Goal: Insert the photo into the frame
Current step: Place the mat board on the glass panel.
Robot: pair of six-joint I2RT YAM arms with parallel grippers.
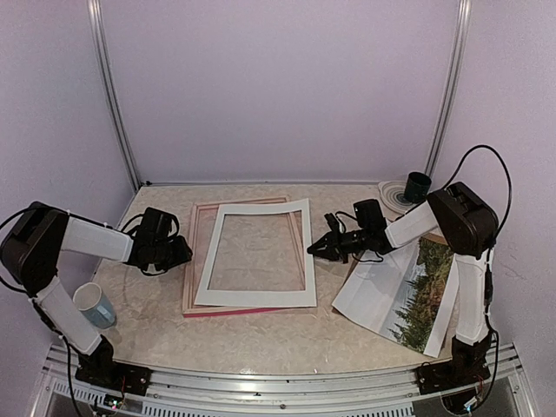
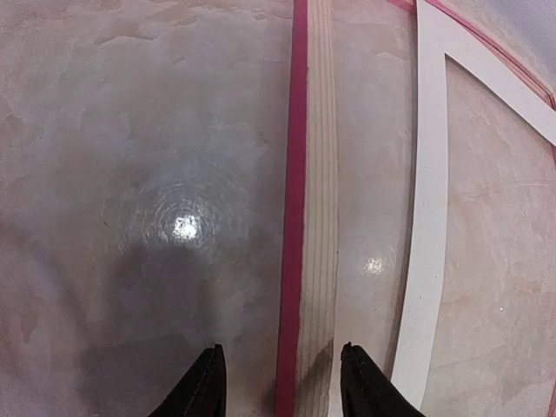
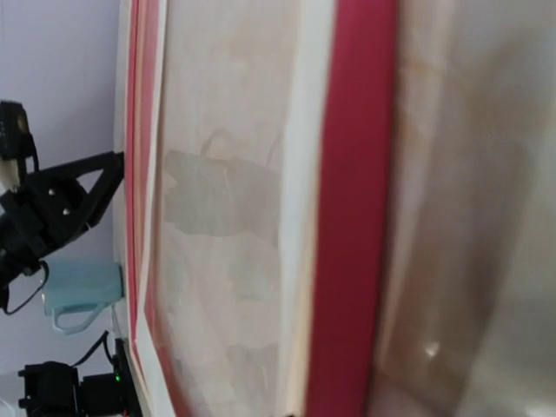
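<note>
left gripper (image 2: pixel 280 365) stood open, jaws astride the frame's (image 1: pixel 193 261) left rail | right gripper (image 1: pixel 317 250) was closed at the frame's right edge, hold unclear | frame lay mid-table, pale back up, white mat (image 1: pixel 261 297) on it | photo (image 1: pixel 417 295) lay near right, apart from the frame

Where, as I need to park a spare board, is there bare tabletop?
Bare: the near strip of the table, before the frame, between the mug and the photo; also the strip behind the frame. Crowded: the right side, with the photo, the right arm, stacked plates and a dark cup.
</note>
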